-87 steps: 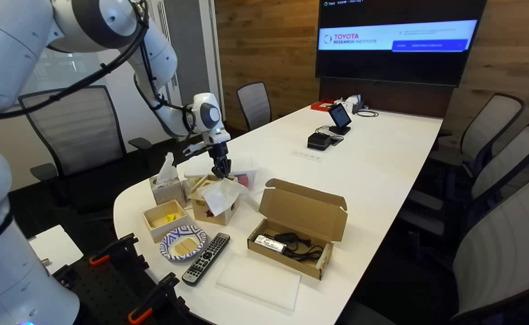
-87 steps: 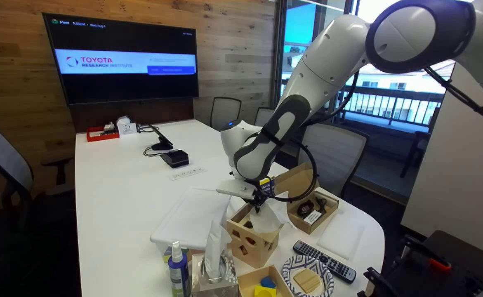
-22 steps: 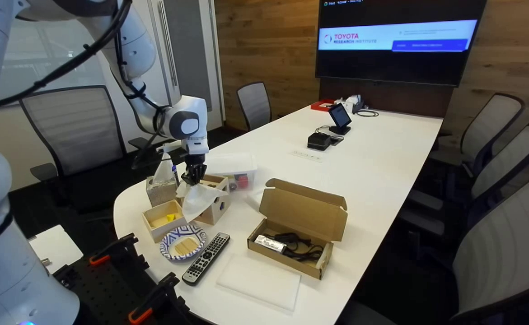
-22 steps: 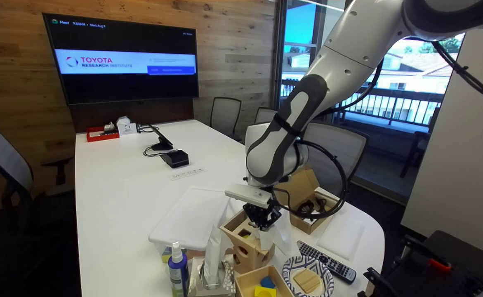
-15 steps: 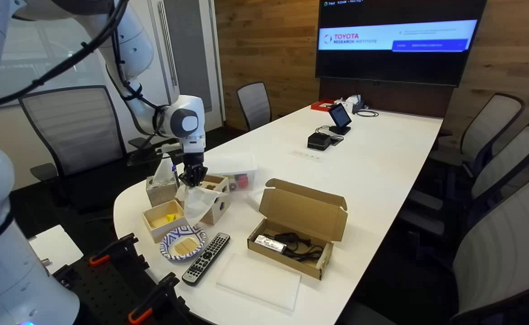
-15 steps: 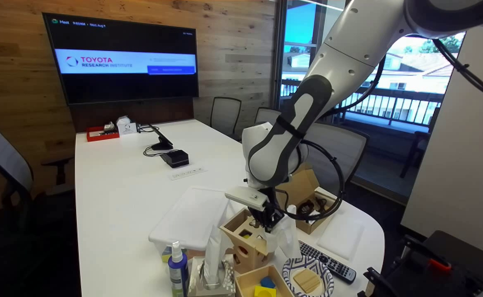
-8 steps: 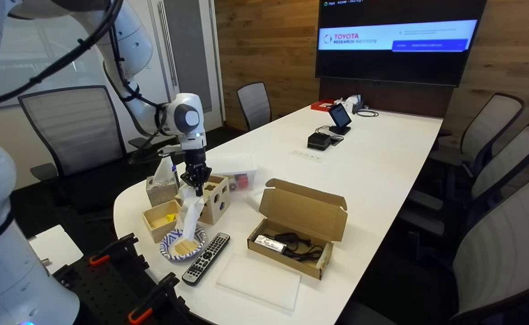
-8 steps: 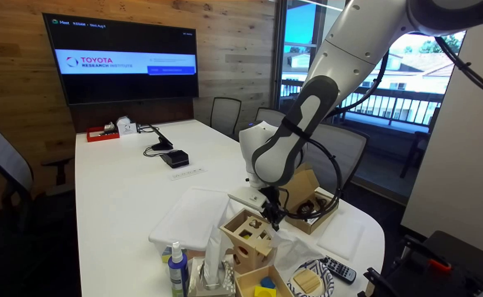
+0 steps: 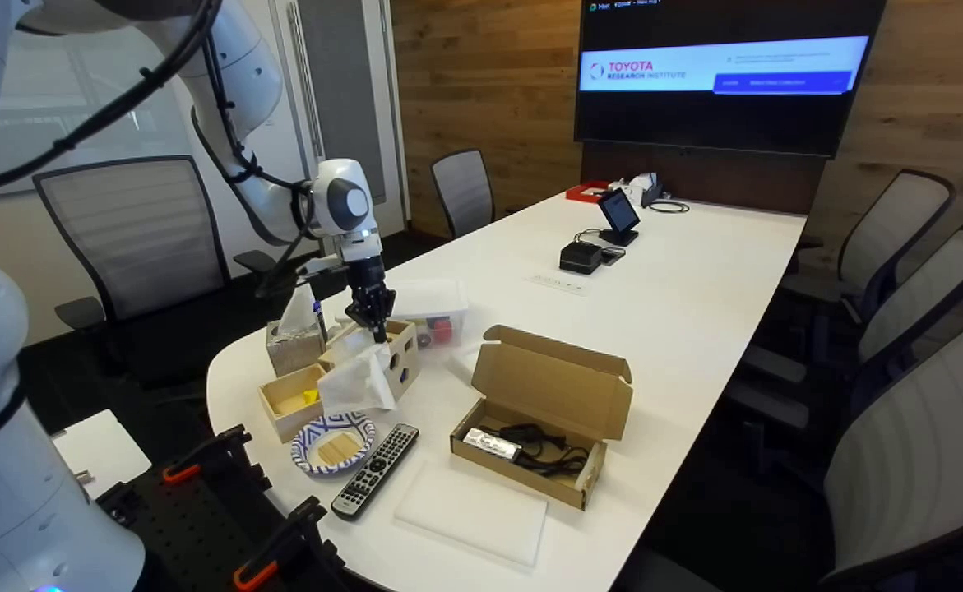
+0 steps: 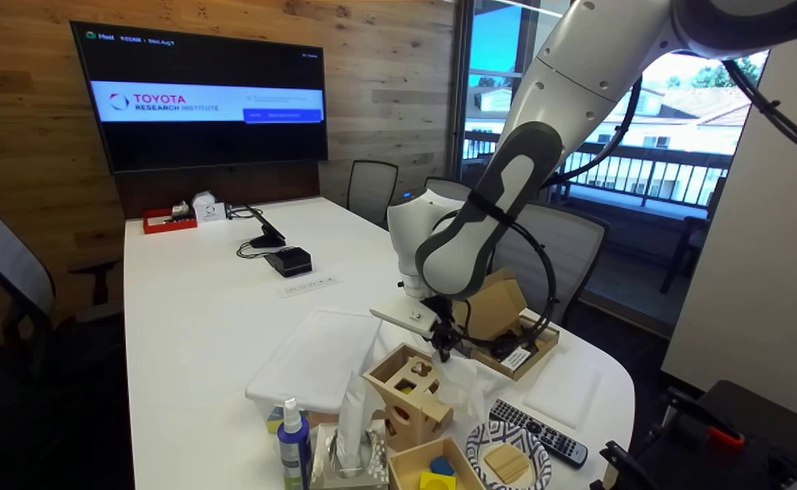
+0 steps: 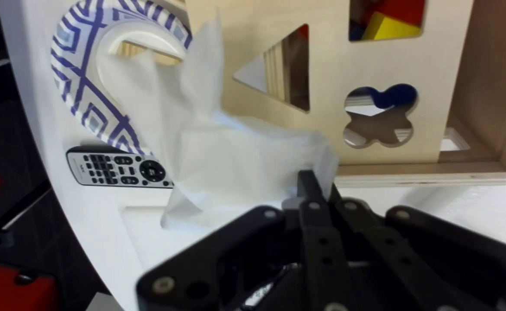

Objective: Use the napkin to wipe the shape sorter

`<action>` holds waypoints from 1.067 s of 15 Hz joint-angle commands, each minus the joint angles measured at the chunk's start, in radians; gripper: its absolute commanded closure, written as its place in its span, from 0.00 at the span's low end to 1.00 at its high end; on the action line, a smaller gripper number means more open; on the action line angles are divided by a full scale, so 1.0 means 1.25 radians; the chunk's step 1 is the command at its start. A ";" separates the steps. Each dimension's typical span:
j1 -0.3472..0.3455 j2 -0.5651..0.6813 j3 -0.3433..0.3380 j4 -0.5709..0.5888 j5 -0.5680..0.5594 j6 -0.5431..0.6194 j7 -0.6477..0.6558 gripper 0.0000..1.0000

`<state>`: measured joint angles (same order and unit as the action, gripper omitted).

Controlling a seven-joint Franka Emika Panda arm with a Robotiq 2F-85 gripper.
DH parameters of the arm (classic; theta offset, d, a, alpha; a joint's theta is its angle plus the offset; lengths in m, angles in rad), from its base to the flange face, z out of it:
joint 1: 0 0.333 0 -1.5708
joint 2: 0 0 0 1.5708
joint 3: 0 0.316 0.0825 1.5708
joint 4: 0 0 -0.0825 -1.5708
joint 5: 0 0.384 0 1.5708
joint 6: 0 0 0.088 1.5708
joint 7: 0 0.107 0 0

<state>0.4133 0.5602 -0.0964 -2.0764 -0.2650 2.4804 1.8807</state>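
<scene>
The shape sorter (image 9: 407,349) is a light-wood cube with shape holes and loose blocks inside; it also shows in an exterior view (image 10: 408,416). In the wrist view its top panel (image 11: 328,65) leaves an open gap at one end. My gripper (image 11: 319,185) is shut on one edge of the napkin (image 11: 235,160), a thin crumpled white tissue. The gripper is at the sorter's upper side edge in both exterior views (image 9: 379,335) (image 10: 444,355). The napkin hangs down beside the sorter (image 9: 358,382) and covers part of it. I cannot tell whether it touches the wood.
A patterned paper plate (image 9: 304,436), a remote (image 9: 376,473) and an open wooden tray (image 9: 288,423) lie close to the sorter. A tissue box (image 9: 293,352), a spray bottle (image 10: 294,442), a lidded plastic bin (image 10: 316,354) and an open cardboard box (image 9: 551,374) stand around it.
Since the oldest frames, the sorter has shifted and turned. Half a second ago the napkin hung over the plate; now the gripper has drawn it away, toward the sorter's side.
</scene>
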 commanded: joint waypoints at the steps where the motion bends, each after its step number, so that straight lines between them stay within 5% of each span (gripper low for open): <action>1: -0.030 -0.007 0.021 -0.001 -0.029 0.103 -0.079 1.00; 9: -0.057 -0.003 0.067 0.025 0.012 0.288 -0.418 1.00; 16: -0.106 0.044 0.213 0.120 0.151 0.297 -0.801 1.00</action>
<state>0.3194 0.5741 0.0866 -1.9879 -0.1548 2.8545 1.0617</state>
